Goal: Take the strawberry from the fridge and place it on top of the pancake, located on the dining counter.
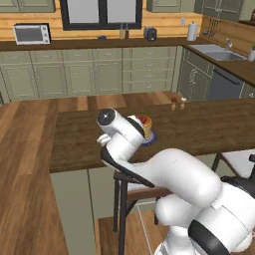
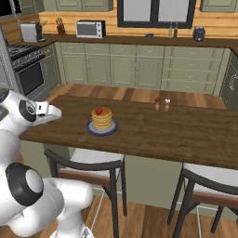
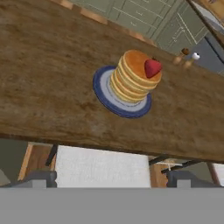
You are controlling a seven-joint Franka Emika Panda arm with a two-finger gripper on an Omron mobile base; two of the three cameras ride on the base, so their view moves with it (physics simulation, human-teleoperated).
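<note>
strawberry: set on pancake, near its edge, on plate, counter; gripper: spread wide, nothing held, drawn clear above stool, placement judged done

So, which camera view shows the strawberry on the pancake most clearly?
The hand view: the strawberry is large there and sits near one edge of the top of the pancake. The right base view shows it small but unobstructed on the stack. In the left base view the arm covers most of the stack, leaving a red speck.
</note>
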